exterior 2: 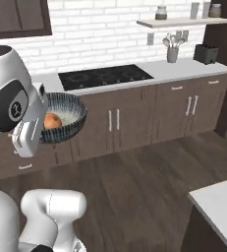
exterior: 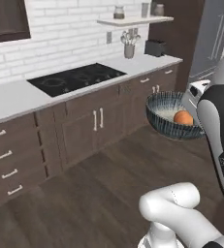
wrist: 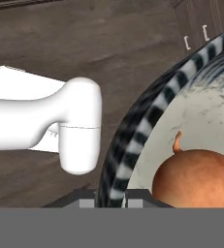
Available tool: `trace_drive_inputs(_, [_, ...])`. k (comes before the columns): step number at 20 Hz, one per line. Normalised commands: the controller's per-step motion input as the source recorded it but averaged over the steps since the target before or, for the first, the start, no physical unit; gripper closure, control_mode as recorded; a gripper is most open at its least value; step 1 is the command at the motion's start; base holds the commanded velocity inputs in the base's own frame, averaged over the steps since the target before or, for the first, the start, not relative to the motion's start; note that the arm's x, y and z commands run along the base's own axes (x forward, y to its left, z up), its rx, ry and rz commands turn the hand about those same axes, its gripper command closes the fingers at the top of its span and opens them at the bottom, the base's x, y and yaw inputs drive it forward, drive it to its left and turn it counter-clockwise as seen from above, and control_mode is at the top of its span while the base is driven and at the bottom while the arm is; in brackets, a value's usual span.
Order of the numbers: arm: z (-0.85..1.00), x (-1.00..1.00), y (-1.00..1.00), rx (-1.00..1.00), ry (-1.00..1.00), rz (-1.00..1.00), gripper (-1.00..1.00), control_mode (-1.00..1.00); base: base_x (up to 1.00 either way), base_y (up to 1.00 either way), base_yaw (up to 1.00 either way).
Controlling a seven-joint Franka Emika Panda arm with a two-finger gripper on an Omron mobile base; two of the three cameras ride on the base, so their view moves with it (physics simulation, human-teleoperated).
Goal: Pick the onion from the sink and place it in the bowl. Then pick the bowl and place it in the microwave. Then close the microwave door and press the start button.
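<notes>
Brick wall and brown cabinets run behind us, with a black cooktop [exterior: 77,77] set into the pale surface [exterior: 11,99]. We are carrying the bowl [exterior: 174,116] in the air above the wooden floor [exterior: 94,193], out in front of those cabinets and off to one side of the cooktop, with the onion [exterior: 183,117] resting inside it. Our fingers [wrist: 109,199] are narrowed onto the bowl's striped rim, one tip on each side of the wall.

We judge the first step done and the second under way: the bowl is lifted, with placing it in the microwave, shutting the door and pressing start all left.

Our own arm covers part of the bowl, and the fingertips are barely visible at the rim.
</notes>
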Motion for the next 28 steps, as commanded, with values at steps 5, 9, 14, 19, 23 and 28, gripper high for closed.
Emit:
trace_drive_inputs(5, [0.00,0.00,0.00,0.00,0.00,0.00,1.00,1.00,0.00,0.04,-1.00])
trace_drive_inputs(9, [0.00,0.00,0.00,0.00,0.00,0.00,1.00,1.00,0.00,0.06,-1.00])
trace_drive_inputs(14, [0.00,0.00,0.00,0.00,0.00,0.00,1.00,1.00,0.00,0.05,-1.00])
trace_drive_inputs(19, [0.00,0.00,0.00,0.00,0.00,0.00,1.00,1.00,0.00,0.04,-1.00])
trace_drive_inputs(23, [0.00,0.00,0.00,0.00,0.00,0.00,1.00,1.00,0.00,0.04,-1.00])
trace_drive_inputs(28, [0.00,0.00,0.00,0.00,0.00,0.00,1.00,1.00,0.00,0.10,-1.00])
